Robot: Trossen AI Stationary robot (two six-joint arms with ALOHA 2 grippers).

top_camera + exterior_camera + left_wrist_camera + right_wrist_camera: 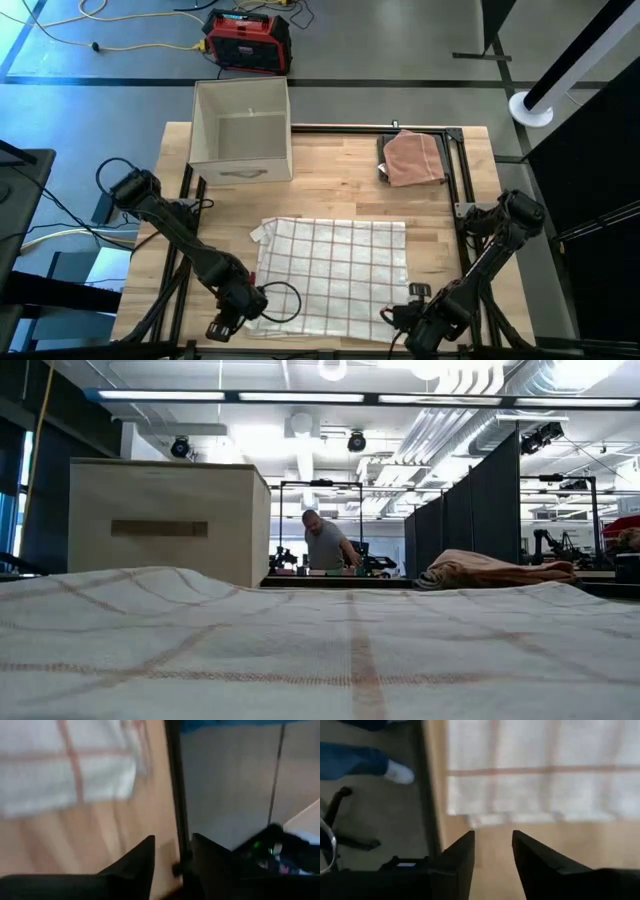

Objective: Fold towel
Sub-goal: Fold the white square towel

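Towel [335, 272] flat on worktop [330, 165] near front edge; box [241, 132] behind at back left; second cloth [412, 158] at back right.

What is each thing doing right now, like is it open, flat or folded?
checked towel: folded over once, one far corner rumpled.
pink cloth: folded.
box: open on top, looks empty.
left gripper: open, holding nothing.
right gripper: open, holding nothing.

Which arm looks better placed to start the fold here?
Neither clearly. The left end effector sits by the checked towel's near left corner, the right end effector by its near right corner. Both are open and empty, so a two-arm grasp seems likeliest.
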